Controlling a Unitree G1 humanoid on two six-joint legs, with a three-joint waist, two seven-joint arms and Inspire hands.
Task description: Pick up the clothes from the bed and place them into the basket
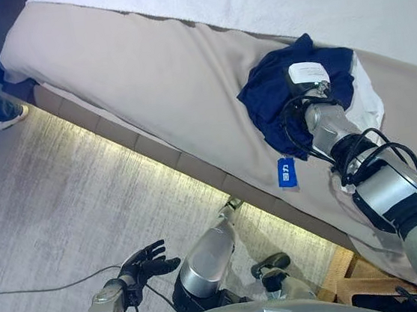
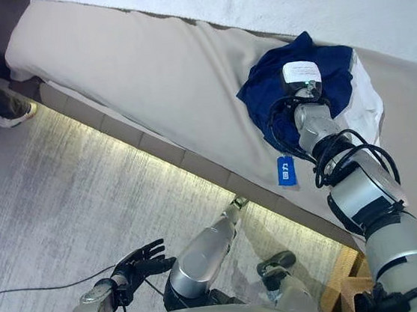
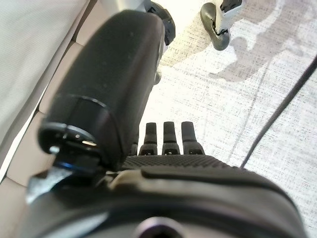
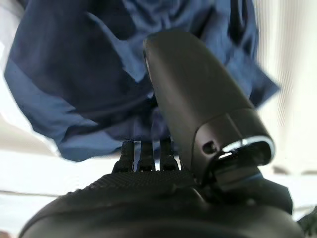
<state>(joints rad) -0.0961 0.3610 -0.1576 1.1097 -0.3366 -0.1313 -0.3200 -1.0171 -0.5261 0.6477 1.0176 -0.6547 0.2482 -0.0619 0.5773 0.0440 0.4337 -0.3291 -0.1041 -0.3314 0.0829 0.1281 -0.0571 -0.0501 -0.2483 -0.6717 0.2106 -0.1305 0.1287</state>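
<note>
A navy blue garment [image 1: 274, 99] lies crumpled on the beige bed [image 1: 146, 73], partly on top of a white garment [image 1: 372, 107]. My right arm reaches over the bed's edge, and my right hand [image 4: 148, 181] is over the navy garment [image 4: 74, 79]. Its fingers [image 4: 144, 151] are straight and point into the cloth, with the thumb [image 4: 198, 99] held out above it. My left hand [image 1: 149, 262] hangs open over the floor beside the bed, holding nothing, and its straight fingers [image 3: 168, 136] point at the carpet.
A tan woven basket [image 1: 358, 278] shows partly at the lower right, by the bed's side. A blue tag [image 1: 286, 171] lies near the bed's edge. A person's leg and shoe [image 1: 4, 113] stand at the upper left. Grey carpet [image 1: 63, 203] runs along the lit bed base.
</note>
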